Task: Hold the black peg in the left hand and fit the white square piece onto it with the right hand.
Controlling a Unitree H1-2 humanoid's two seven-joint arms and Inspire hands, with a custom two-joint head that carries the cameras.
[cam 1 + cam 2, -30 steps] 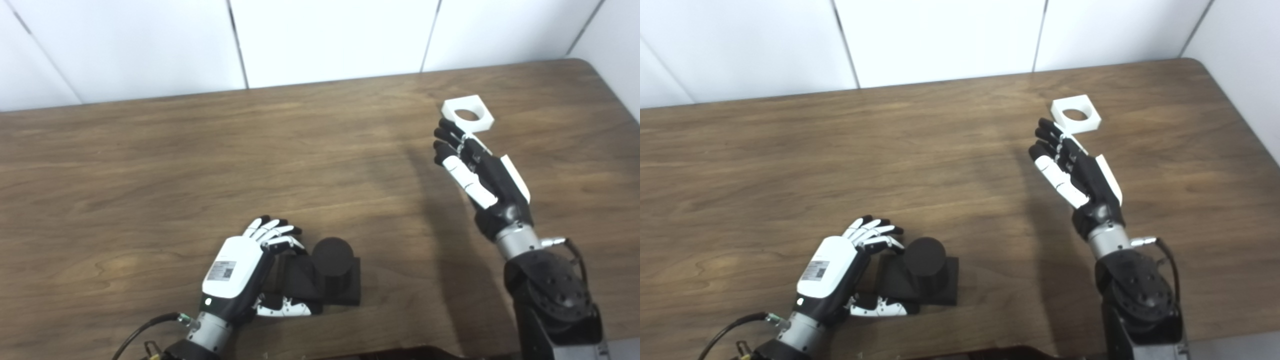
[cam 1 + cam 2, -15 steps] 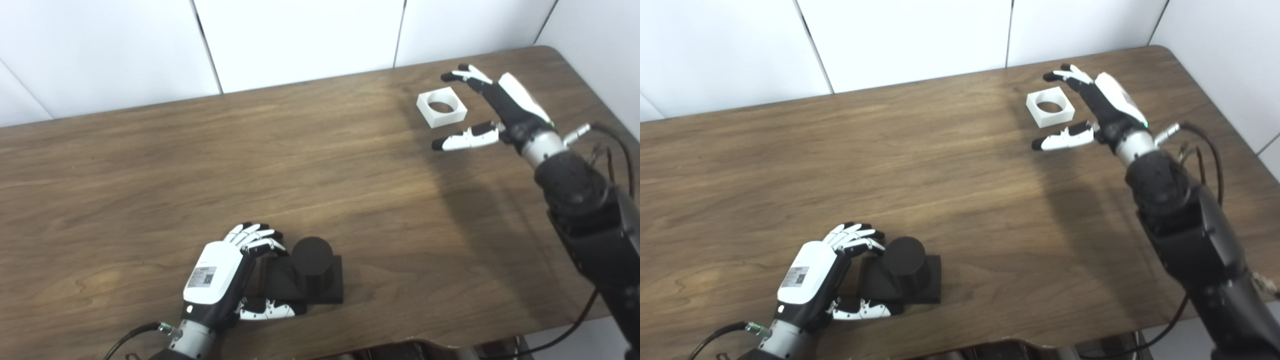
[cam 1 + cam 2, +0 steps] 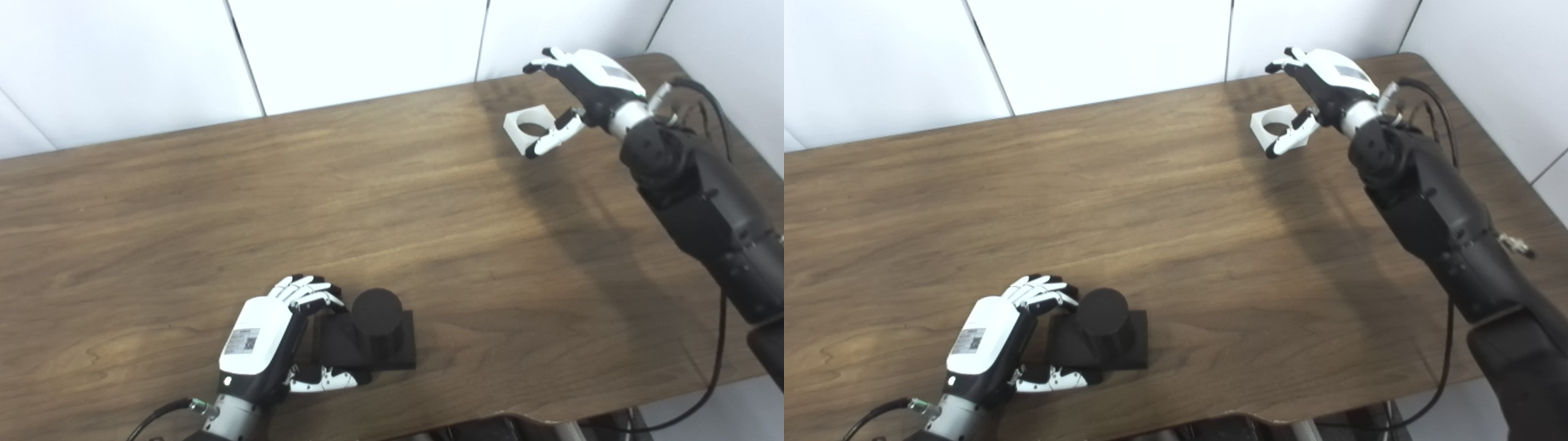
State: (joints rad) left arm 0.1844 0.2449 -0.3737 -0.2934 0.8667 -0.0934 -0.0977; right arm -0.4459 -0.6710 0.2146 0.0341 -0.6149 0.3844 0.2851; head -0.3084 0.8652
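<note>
– Where's everything on the counter point(image 3: 184, 202)?
– Dark wood against white wall panels point(image 3: 361, 43). The black peg point(image 3: 373, 324) stands near the front edge, left hand point(image 3: 269, 343) cupping its base; the white square piece point(image 3: 527, 127) lies far right, right hand point(image 3: 582, 86) spread above it, empty.

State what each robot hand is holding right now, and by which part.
The left robot hand grips the black peg by the left side of its square base. The right robot hand holds nothing; it is open over the white square piece.
</note>
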